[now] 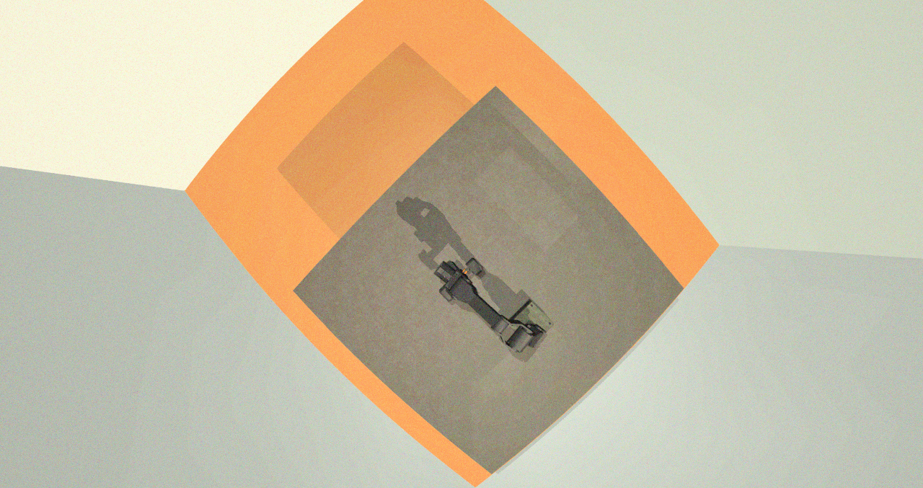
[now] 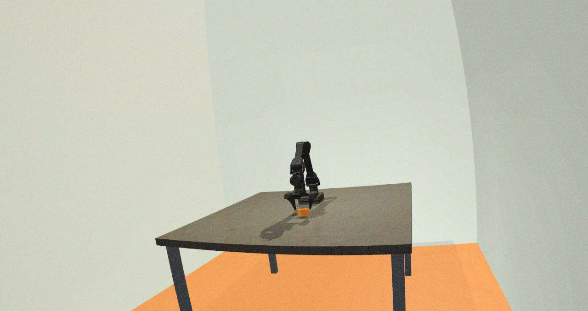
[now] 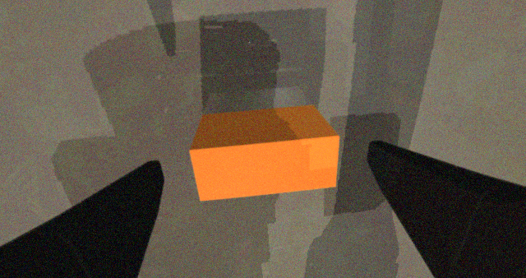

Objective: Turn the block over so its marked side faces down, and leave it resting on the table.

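Observation:
The orange block (image 2: pixel 302 212) (image 3: pixel 263 169) rests on the table (image 1: pixel 381 311) (image 2: pixel 370 227). In the wrist view it shows one bright upper face and one darker side face, with its long side running across between the fingers. No mark shows on the faces in view; the faces turned away are hidden. My gripper (image 1: pixel 461 279) (image 2: pixel 302 208) (image 3: pixel 267 160) is open and points down over the block. Its two black fingers stand apart, one on either side, with a gap between each fingertip and the block. In the top view the arm hides most of the block.
The arm's base (image 1: pixel 534 316) (image 2: pixel 316 197) stands on the table behind the gripper. The arm's dark shadow (image 1: pixel 429 217) (image 2: pixel 273 229) falls across the table beside the block. The table edge (image 2: pixel 283 249) is in front, with the orange floor (image 2: pixel 329 280) below.

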`<state>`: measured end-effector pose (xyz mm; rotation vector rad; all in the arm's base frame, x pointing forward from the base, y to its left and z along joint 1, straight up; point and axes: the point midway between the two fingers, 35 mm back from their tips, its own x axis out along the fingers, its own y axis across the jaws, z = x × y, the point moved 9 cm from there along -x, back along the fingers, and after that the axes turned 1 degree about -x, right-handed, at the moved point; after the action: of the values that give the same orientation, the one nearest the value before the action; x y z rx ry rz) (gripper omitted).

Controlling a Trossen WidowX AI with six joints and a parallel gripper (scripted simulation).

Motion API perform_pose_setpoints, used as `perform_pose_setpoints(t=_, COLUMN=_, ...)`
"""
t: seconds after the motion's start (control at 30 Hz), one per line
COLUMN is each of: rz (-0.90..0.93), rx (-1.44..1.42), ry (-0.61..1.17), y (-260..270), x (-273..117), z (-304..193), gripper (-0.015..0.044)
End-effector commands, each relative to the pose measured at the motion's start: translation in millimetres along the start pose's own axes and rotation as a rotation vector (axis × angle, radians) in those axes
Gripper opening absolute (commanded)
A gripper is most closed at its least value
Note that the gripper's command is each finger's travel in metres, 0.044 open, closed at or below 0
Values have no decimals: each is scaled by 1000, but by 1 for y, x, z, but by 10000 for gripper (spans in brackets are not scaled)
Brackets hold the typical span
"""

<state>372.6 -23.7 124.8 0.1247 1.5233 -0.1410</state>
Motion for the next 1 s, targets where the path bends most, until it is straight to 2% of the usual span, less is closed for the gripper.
perform_pose_setpoints(t=0.0, rz=4, rx=-4, ry=8, y=0, x=9, z=-2, gripper=440)
perform_pose_setpoints(t=0.17, rz=4, rx=-4, ry=8, y=0, x=15, z=-2, gripper=440)
perform_pose_setpoints(t=0.37, rz=4, rx=-4, ry=8, y=0, x=15, z=-2, gripper=282)
perform_pose_setpoints(t=0.97, rz=4, rx=-4, ry=8, y=0, x=15, z=-2, gripper=162)
